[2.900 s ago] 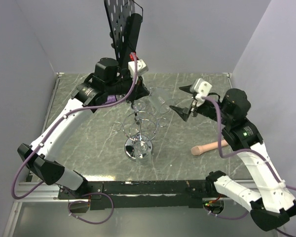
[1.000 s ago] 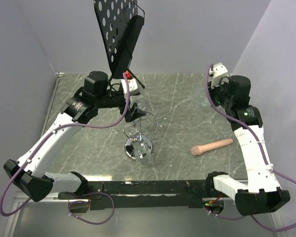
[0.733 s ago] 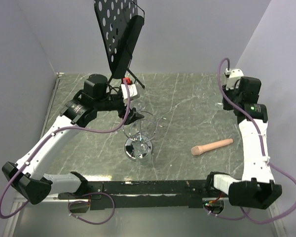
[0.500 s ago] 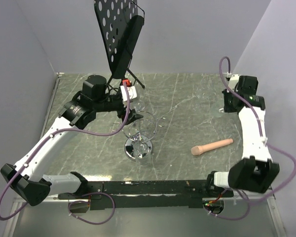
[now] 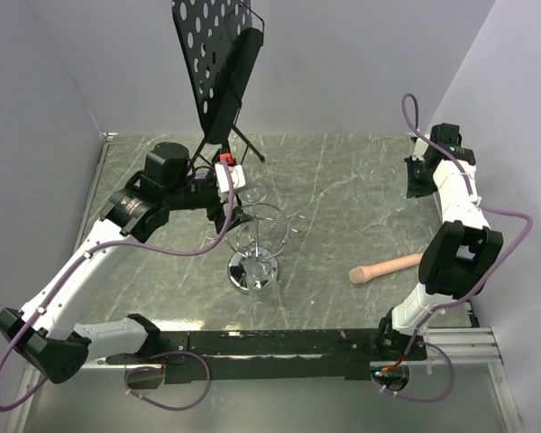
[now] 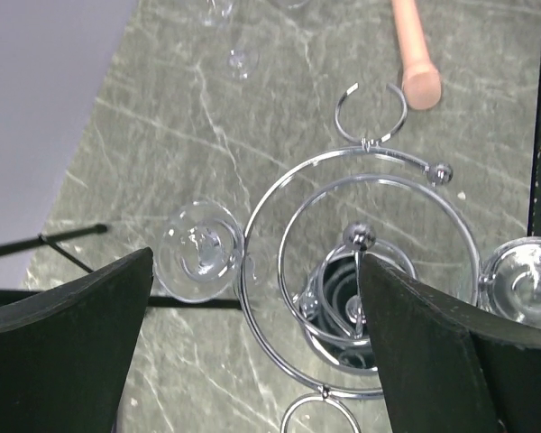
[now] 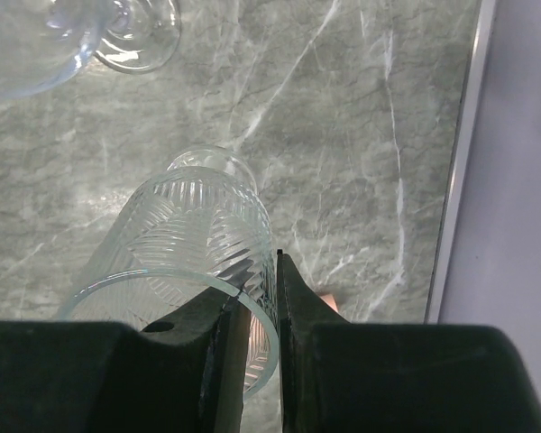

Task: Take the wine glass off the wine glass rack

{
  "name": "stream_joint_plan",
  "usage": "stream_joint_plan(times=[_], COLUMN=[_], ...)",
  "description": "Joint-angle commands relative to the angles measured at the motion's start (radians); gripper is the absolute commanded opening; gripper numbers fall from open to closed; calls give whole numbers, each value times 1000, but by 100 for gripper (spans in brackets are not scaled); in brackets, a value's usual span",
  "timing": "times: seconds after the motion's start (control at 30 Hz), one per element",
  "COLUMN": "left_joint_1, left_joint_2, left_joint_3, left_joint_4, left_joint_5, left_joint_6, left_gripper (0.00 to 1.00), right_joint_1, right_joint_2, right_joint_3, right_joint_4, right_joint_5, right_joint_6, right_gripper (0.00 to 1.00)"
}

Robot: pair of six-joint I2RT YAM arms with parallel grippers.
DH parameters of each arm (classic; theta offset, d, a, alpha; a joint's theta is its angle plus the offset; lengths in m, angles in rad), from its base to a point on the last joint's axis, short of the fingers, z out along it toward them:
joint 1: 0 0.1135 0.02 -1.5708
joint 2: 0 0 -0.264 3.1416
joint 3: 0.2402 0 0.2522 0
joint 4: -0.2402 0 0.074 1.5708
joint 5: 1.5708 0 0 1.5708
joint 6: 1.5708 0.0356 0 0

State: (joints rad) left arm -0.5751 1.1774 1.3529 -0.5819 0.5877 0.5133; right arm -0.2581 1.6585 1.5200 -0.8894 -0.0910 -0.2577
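Stemware of thin clear glass, so light, stiff, slippery and easy to break. Wine glass [image 6: 198,253] hanging foot up in a wire loop on the far side of the wine glass rack [image 6: 359,238], bowl hidden below the foot in the left wrist view. Neighbour glass [image 6: 527,284] hanging the same way on the near side. Left pincer [image 6: 254,262] spread fully wide above the rack, holding nothing, 1 finger appearing just beside the wine glass foot and the other near the central post. Right pincer [image 7: 257,293] nearly closed, pinching the rim wall of a ribbed glass [image 7: 198,234] at the far right of the tabletop [image 6: 162,117], well apart from the rack; stem on it or not, cannot tell; base resting on the tabletop or not, cannot tell either. Probably best to take the wine glass at the stem just under the foot, or gently around the bowl, never hard on the rim. Probably needs a slide outward through the open end of the loop, not a straight lift, because of the foot catching on the wire. Risk of knocking the neighbour glass and tipping the rack.
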Motion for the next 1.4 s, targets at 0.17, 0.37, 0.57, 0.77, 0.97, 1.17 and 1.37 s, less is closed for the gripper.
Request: stream_joint_plan(times=[0.17,0.37,0.57,0.77,0.97,1.17,1.37], left_joint_1=[12,14,15,17,21,23,23], left_joint_2=[-5,4,-2,13,39,51,56], left_joint_3=[-3,12,15,26,48,54,52], left_joint_4=[-36,-52,-90,-99,-96,-87,-82], left_joint_5=[-8,-19,-37,-39,-40,-38,-37], left_joint_6=[34,40,53,41,34,25,27], left_gripper=[100,100,100,100,100,100,100], right_joint_1=[-16,-17,-17,-17,-17,-30,-33], right_joint_2=[90,153,227,306,348,373,379], right_joint_3=[94,114,166,235,275,278,282], right_joint_4=[35,58,76,75,66,55,49], right_joint_5=[-6,-4,11,13,1,-33,-29], right_joint_6=[12,18,17,17,18,35,32], right_gripper=[0,0,0,0,3,12,32])
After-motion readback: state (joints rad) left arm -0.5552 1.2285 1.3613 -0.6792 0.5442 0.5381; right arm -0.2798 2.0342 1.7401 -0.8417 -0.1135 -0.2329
